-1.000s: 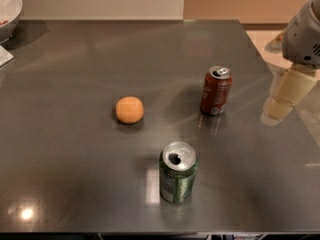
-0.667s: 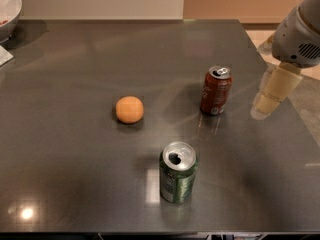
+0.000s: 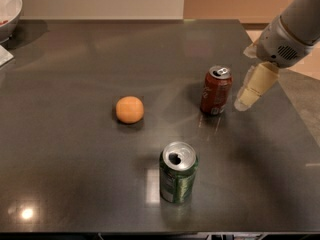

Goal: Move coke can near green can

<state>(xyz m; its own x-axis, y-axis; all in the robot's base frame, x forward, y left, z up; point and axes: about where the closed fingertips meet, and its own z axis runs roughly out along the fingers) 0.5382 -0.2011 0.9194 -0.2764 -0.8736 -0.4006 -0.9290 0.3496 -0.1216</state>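
The coke can (image 3: pixel 216 90) stands upright on the dark table, right of centre. The green can (image 3: pixel 178 172) stands upright near the front edge, below and left of the coke can. My gripper (image 3: pixel 246 102) hangs from the arm at the upper right, just to the right of the coke can and apart from it, low over the table. It holds nothing that I can see.
An orange (image 3: pixel 130 109) lies left of the coke can. A white bowl (image 3: pixel 7 11) sits at the far left back corner. The table's right edge (image 3: pixel 295 114) runs close behind the gripper.
The gripper has moved left and slightly down, closing in on the coke can's right side. The cans and the orange have not moved.
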